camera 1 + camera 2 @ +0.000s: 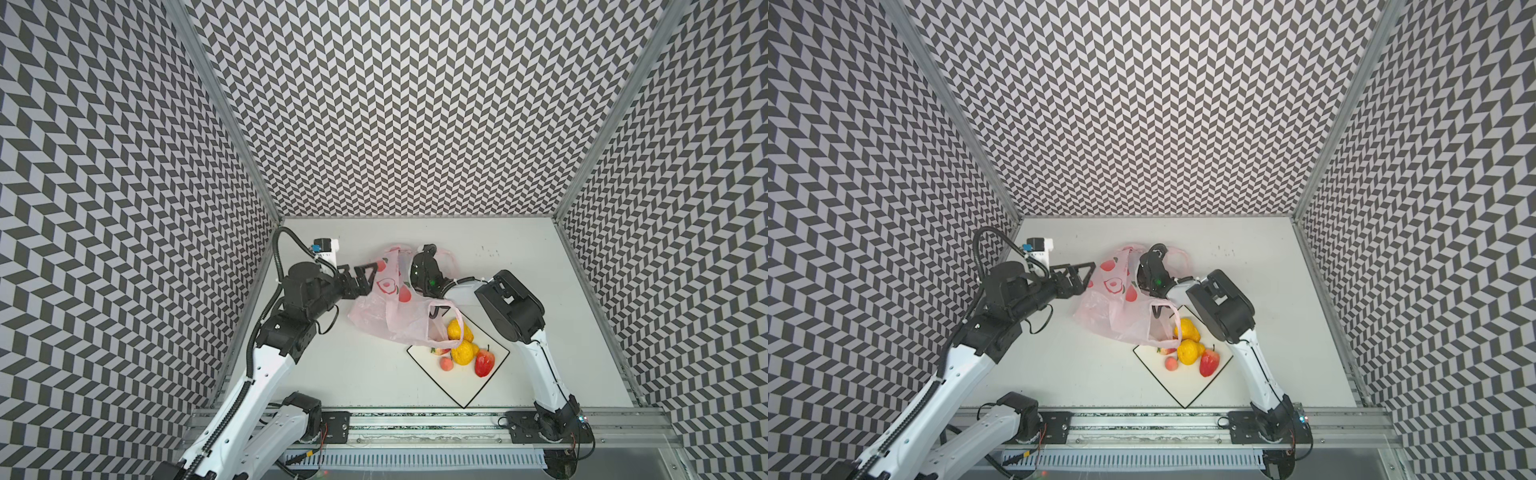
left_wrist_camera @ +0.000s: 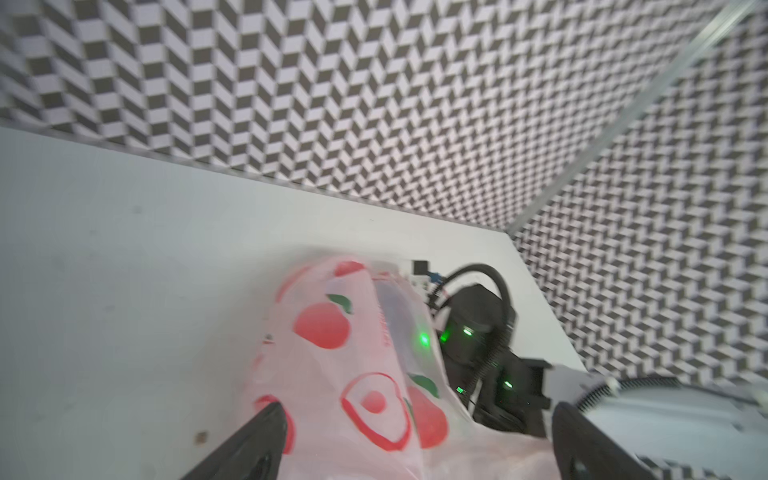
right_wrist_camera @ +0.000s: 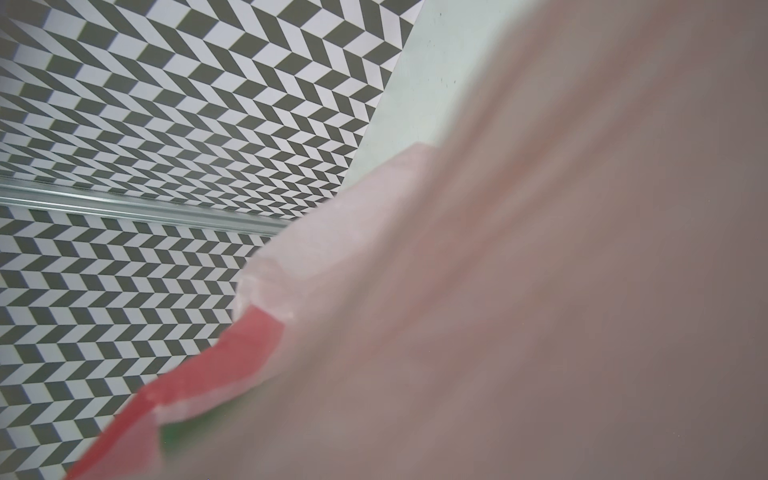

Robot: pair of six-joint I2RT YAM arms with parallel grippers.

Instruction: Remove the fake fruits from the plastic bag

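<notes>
Over the far corner of the flat white square plate with a thin black rim (image 1: 461, 395) is draped the thin, crinkly, translucent pale-pink plastic bag (image 1: 399, 320) printed with red fruit; such film is judged very light, limp and slippery, and no shape will be kept by it; a gathered fold at the end farthest from the plate is best pinched and lifted, so that the contents are tipped toward the plate. The bag's body is spread away from the plate to the far left, its far end raised; one loop handle (image 1: 446, 345) is laid on the plate. Within and just beside that loop are seen two bumpy glossy yellow-orange fruits (image 1: 459, 330), a red green-leafed strawberry (image 1: 440, 351) half covered by film, a tiny pink peach (image 1: 446, 364) and a red pointed stemmed fruit (image 1: 484, 363); all are judged hard, smooth and apt to roll; whether another is hidden inside cannot be told. Far left of the plate the left gripper (image 1: 371, 279) is spread wide just beside the bag, nothing held; beyond the plate's far corner the right gripper (image 1: 428, 253) is buried in the raised end, its wrist view veiled by pink film, so its jaws cannot be judged.
</notes>
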